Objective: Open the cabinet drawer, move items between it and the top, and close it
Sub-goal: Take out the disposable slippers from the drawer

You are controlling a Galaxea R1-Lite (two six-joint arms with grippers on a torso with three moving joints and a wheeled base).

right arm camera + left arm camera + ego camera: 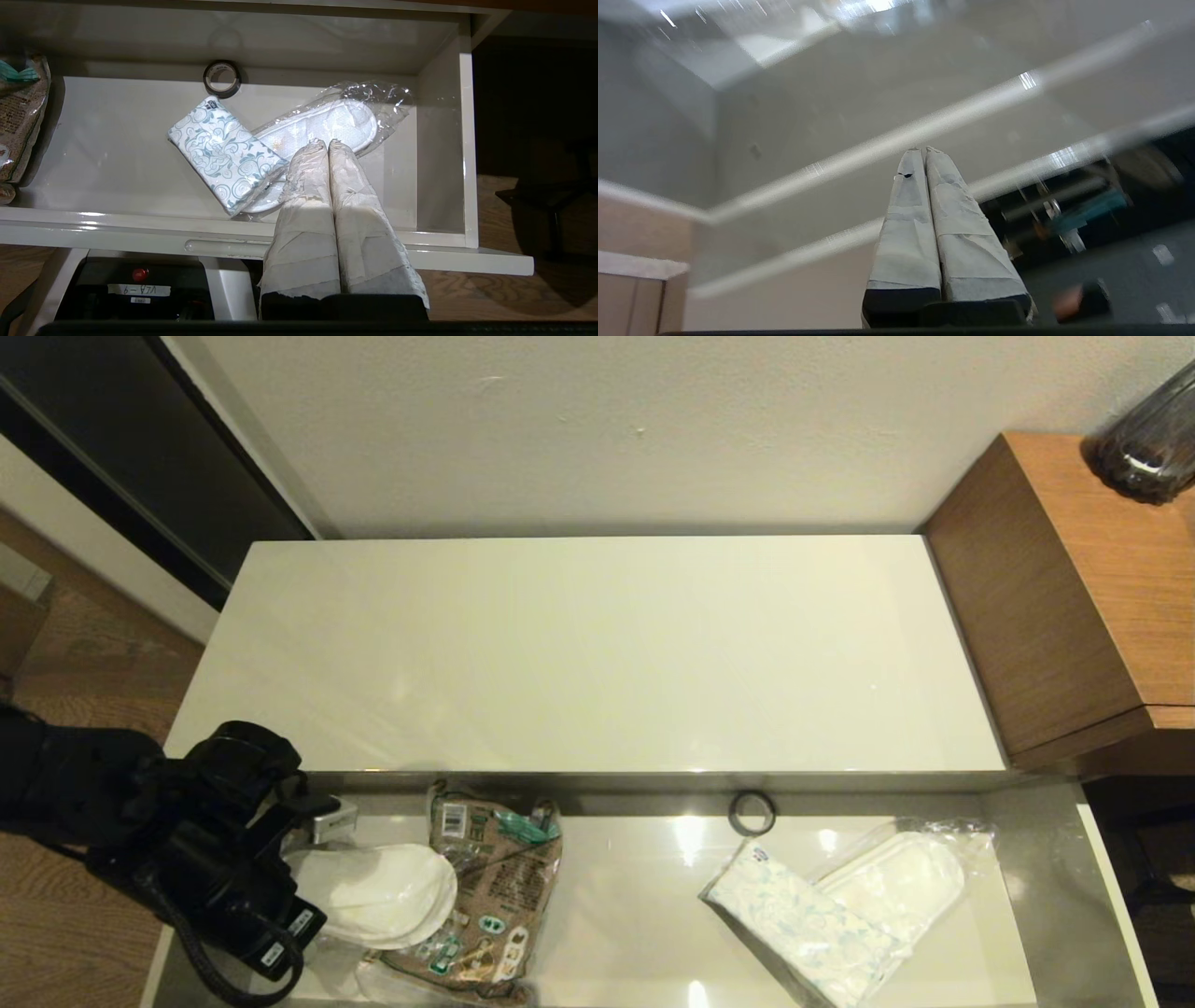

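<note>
both grippers, left gripper (923,150) and right gripper (326,142), pressed together, empty; cabinet drawer (1041,859) holds one tissue pack (805,924), two slipper packs (901,882).

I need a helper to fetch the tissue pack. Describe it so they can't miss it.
Look into the open cabinet drawer below the cream top, toward its right half. The tissue pack is the flat white rectangle with blue swirl print, lying partly on the plain white slippers in clear plastic, near the small dark ring.

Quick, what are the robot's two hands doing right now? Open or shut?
Left gripper: shut, holding nothing.
Right gripper: shut, holding nothing, above the open glossy cream cabinet drawer.
</note>
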